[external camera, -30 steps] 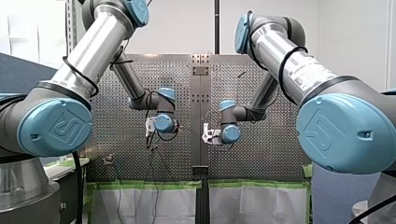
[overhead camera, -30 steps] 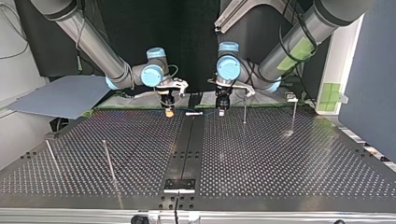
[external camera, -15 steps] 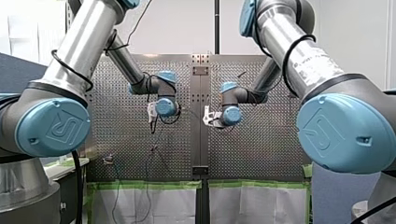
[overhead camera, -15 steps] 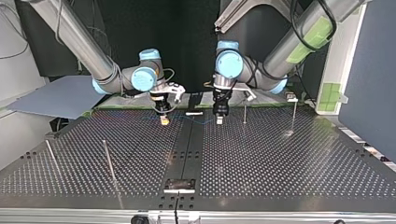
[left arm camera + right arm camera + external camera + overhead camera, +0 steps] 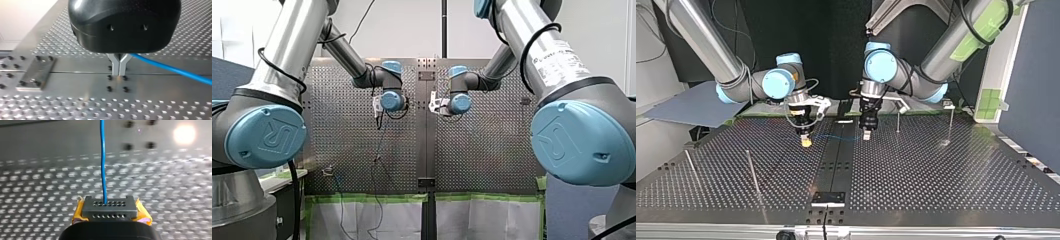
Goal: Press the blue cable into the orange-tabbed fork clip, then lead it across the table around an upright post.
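Well, both arms are sharing the one blue cable (image 5: 175,71) just now; my left gripper (image 5: 119,74) is hovering just above the perforated table (image 5: 936,190) with its metal fingers pressing tight together, and the cable is leaving from their upper part and running off to one side, so it is looking pinched there; my right gripper (image 5: 110,208) is clamping its yellow pads on a dark grey block joined to the same cable, which is running straight out ahead of those jaws, clear of the plate. I am not managing to pick out any orange-tabbed fork clip near either pair of jaws, so I am guessing the pressing-in is not yet done; doing it well is, to my eye, asking for a taut, level span between the jaws, lined up over the clip's slot, with both ends lowering together so nothing is skating off a prong. Counting: two grippers, one cable, four slim posts (image 5: 752,172); two are standing well beyond my right jaws, two beyond my left, one of these two fairly near them.
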{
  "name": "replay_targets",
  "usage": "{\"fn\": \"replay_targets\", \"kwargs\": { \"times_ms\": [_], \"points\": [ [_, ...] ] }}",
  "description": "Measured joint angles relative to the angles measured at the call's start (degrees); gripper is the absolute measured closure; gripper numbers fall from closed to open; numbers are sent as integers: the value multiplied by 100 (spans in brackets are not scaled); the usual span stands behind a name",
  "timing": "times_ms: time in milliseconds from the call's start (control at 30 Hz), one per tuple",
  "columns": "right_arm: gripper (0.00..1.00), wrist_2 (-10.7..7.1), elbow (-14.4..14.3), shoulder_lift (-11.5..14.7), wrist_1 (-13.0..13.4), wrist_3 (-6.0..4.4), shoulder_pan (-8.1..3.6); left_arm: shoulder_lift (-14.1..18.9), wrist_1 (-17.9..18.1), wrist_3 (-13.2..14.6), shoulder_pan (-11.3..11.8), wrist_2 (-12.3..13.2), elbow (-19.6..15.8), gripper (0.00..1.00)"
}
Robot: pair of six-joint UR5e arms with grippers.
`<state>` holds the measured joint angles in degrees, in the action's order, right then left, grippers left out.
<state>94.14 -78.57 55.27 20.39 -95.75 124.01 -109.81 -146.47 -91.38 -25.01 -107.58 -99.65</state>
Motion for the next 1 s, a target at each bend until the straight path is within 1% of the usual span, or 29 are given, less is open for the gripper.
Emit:
{"fn": "replay_targets", "kwargs": {
  "times_ms": [200,467,733,1000],
  "points": [
    [100,-11,66,326,-98,5,10,195,-202,-93,-11,4,199,100],
    [100,-23,126,719,-182,-1,20,242,-554,-46,-48,-3,511,100],
    [100,-34,188,1137,-237,-9,3,352,-642,-150,-74,-1,647,100],
    [100,-32,203,1589,-264,-11,-28,393,-824,-189,-116,-2,923,100]
  ]
}}
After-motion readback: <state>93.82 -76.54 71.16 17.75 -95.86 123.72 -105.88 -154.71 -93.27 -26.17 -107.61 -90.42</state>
